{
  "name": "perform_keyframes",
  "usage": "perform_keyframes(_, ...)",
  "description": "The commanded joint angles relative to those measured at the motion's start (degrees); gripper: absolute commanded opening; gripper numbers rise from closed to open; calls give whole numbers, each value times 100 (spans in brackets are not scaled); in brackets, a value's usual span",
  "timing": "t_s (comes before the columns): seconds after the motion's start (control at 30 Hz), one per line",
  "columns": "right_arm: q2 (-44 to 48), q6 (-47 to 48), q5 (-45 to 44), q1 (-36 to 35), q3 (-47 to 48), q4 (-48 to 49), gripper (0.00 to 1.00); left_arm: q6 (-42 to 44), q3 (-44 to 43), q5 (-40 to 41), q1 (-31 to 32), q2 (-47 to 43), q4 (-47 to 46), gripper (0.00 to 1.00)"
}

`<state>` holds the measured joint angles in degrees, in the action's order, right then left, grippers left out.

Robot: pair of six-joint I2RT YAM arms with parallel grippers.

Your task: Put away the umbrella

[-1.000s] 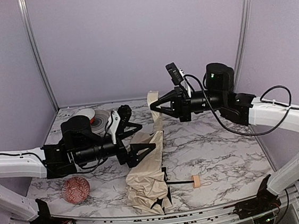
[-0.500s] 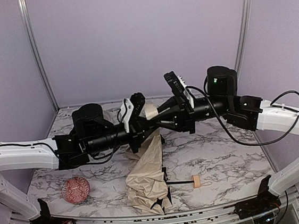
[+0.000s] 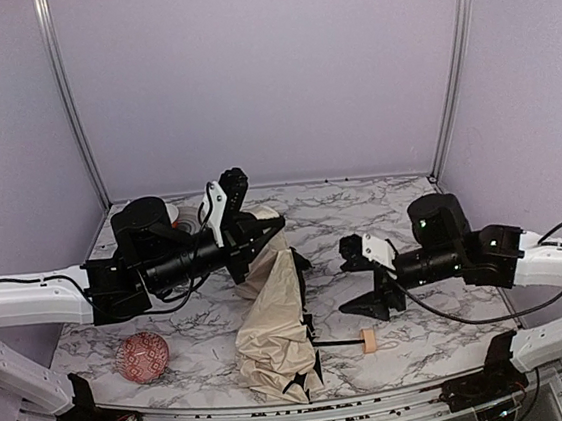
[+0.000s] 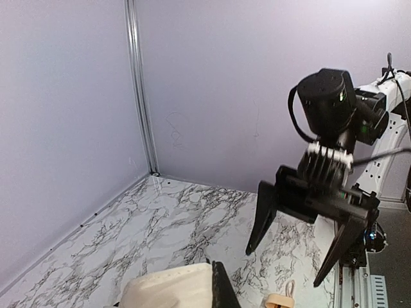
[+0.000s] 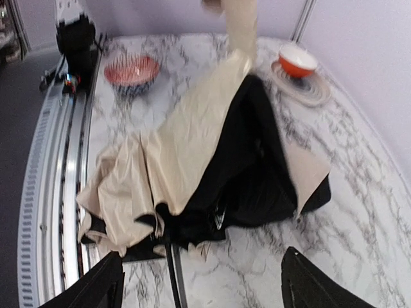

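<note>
Surface (image 3: pixel 431 205): flat, glossy, white marble print with grey-black veins.

Far left, near front edge: bowl (image 3: pixel 142 357), round, red with fine pale pattern, resting free, well apart from the cloth heap.

Back left, partly hidden behind left arm (image 3: pixel 156 269) in overhead view: small bowl (image 5: pixel 297 59), orange outside, white inside, seated on round plate (image 5: pixel 308 90), pale, ringed with concentric grooves.

Left gripper (image 3: pixel 266 232): black, two tapered fingers, closed completely, pinching the top end of the umbrella (image 3: pixel 273 322) cloth. Raised above the surface, pointing right.

Umbrella: centre of surface, between the two arms.
- Cloth: cream-beige, matte, soft, crumpled into loose folds.
- Upper end: gathered into a narrow strip rising to the left gripper.
- Lower bulk: heaped on the surface near the front edge.
- Inner face: black, with thin black ribs, exposed in right wrist view.
- Shaft (image 3: pixel 337 342): thin, black, straight, projecting rightward from the lower heap, lying flat on the surface.
- Handle (image 3: pixel 368 340): small, pale tan, block-shaped, at the shaft's right end, on the surface.

Right gripper (image 3: pixel 349 284): black, jaws spread wide, nothing between them, in contact with nothing. Located just right of the umbrella, near the handle, angled down and leftward toward the cloth. Fingers wedge-shaped, broad at the root, narrowing to points.
</note>
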<state>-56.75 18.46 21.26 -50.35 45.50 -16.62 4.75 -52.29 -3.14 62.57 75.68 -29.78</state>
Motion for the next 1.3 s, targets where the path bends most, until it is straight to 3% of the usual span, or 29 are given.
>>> perform_keyframes(0.0,-615,839,-663,-387,-563,102,81,96,36,13,-13,-121,-233,0)
perform_keyframes(0.3,-2502,1474,-862,-634,-510,466,73,83,83,-117,-11,-246,-238,0)
perform_keyframes(0.43,-3072,1588,-885,-646,-388,514,64,87,113,-100,-13,-327,-238,0)
perform_keyframes(0.67,-3368,1413,-1358,-572,-356,898,14,4,54,-428,14,-489,-223,0)
perform_keyframes(0.77,-3220,1242,-1044,-200,-315,961,3,-6,104,-497,87,-672,-139,0)
perform_keyframes(1.27,-2143,-158,1020,2431,485,1449,0,271,607,-353,1018,-930,904,0)
